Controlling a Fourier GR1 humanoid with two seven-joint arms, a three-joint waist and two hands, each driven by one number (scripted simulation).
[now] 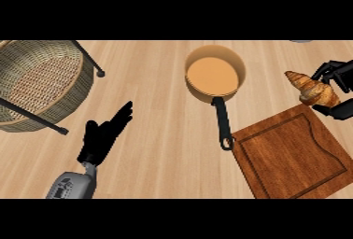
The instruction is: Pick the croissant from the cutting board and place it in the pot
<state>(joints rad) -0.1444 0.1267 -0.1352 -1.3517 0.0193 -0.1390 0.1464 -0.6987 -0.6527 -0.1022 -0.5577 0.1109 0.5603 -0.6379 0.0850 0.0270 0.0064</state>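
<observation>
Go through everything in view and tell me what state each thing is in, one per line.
Croissant: lifted off the board, held by the right robot hand.
Cutting board: flat on the counter, nothing on it.
Pot: upright, empty, handle toward the robot.
Basket: upright, empty.
Left robot hand: open, holding nothing.
</observation>
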